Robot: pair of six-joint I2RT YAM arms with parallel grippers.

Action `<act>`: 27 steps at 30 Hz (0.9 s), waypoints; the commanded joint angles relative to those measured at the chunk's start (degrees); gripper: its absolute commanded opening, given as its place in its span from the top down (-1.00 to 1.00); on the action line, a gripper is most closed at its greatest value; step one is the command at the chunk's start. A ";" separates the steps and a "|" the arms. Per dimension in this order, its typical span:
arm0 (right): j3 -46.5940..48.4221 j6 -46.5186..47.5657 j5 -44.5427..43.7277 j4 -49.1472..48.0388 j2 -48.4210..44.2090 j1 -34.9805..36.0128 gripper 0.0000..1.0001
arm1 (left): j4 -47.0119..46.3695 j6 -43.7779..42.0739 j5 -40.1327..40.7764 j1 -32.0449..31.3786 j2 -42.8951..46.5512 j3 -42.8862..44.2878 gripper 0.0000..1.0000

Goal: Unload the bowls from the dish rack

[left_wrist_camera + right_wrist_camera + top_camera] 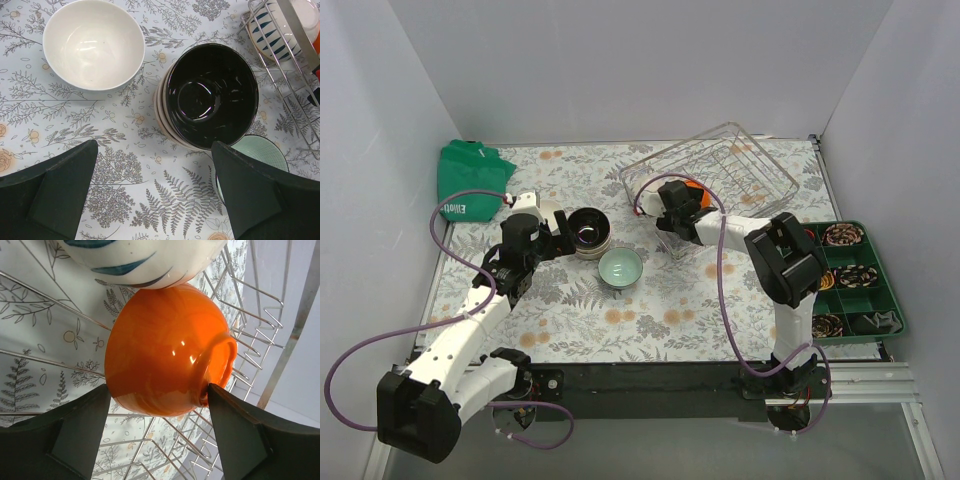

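The wire dish rack (720, 160) stands at the back right. An orange bowl (165, 347) lies on its side in the rack (252, 315), next to a white bowl with blue strokes (145, 260). My right gripper (157, 415) is closing on the orange bowl, one finger on its side and one on its foot. In the top view the right gripper (675, 212) is at the rack's near left corner. My left gripper (155, 200) is open and empty, just short of a stack topped by the black-inside bowl (211, 95). A white bowl (93, 44) and a mint bowl (265, 152) stand on the table.
A dark green compartment tray (860, 280) of trinkets lies at the right edge. A green bag (470, 180) lies at the back left. The stack (586, 232) and the mint bowl (620, 267) sit mid-table between the arms. White walls close in three sides.
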State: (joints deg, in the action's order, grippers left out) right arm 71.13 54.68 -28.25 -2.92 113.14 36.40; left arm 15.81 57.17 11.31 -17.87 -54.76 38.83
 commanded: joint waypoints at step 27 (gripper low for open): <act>-2.93 -9.84 6.01 -0.42 -11.71 -0.02 0.38 | -0.70 -0.83 -0.41 -0.15 1.68 -0.51 -0.97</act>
State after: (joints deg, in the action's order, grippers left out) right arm 67.48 49.10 -25.02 -2.61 105.60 36.49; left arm 15.79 57.17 11.11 -17.87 -54.68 38.83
